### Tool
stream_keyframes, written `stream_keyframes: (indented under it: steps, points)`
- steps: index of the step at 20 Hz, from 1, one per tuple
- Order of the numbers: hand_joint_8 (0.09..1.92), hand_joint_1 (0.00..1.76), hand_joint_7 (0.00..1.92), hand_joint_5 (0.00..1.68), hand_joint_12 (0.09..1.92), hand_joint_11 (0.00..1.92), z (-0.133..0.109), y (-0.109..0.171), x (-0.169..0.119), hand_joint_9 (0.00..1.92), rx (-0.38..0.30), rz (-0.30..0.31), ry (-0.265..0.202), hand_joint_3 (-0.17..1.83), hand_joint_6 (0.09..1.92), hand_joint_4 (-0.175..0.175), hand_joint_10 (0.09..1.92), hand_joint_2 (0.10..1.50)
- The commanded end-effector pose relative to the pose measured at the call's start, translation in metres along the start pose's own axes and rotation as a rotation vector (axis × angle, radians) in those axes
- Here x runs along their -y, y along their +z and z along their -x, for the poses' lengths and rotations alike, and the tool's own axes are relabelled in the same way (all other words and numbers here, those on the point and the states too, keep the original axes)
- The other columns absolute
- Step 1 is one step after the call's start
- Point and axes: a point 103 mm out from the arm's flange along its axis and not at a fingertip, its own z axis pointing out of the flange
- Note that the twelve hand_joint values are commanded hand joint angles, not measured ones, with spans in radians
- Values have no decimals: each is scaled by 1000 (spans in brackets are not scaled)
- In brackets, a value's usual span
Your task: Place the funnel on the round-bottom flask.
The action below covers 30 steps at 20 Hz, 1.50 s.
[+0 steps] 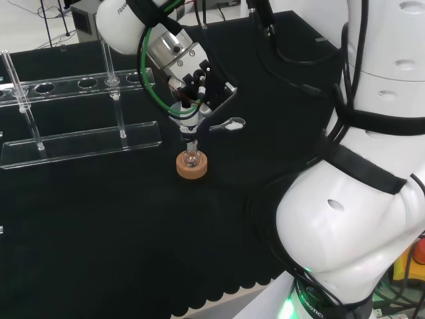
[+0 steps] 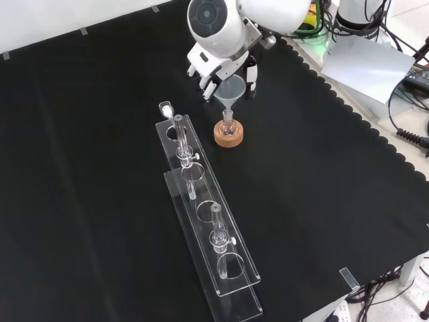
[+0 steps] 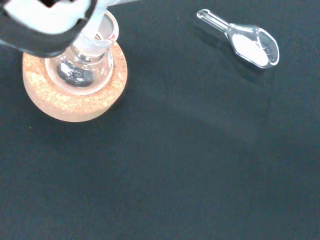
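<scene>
Funnel [image 2: 232, 91] is pinched at its rim by curled fingers [image 2: 209, 86] of hand [image 2: 224, 67], held upright w/ stem at flask [image 2: 228, 125] neck, flask steadied by cork ring [image 2: 228, 136] on tabletop [image 2: 322, 174].

In the front view the round-bottom flask [image 2: 228, 125] sits on its cork ring [image 2: 228, 136] in the upper middle of the frame, on the desk [image 2: 335, 168]. The funnel [image 2: 231, 90] stands directly above the flask's neck, with the robot hand [image 2: 221, 67] above and behind it. The rack [image 2: 208, 221] runs from just left of the ring toward the lower middle. A scoop [image 2: 165, 107] lies at the rack's upper end.
</scene>
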Motion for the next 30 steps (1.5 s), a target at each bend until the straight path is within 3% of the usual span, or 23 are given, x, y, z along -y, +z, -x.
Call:
stream_keyframes:
  steps: [1, 30]
  points:
    - [696, 980, 877, 899, 1265, 596, 1, 2, -4, 1169, -2, -2, -3, 33, 1131, 175, 480, 1131]
    - [699, 976, 863, 892, 1263, 597, 4, 5, -10, 1157, -15, -14, -10, 26, 1141, 175, 484, 1138]
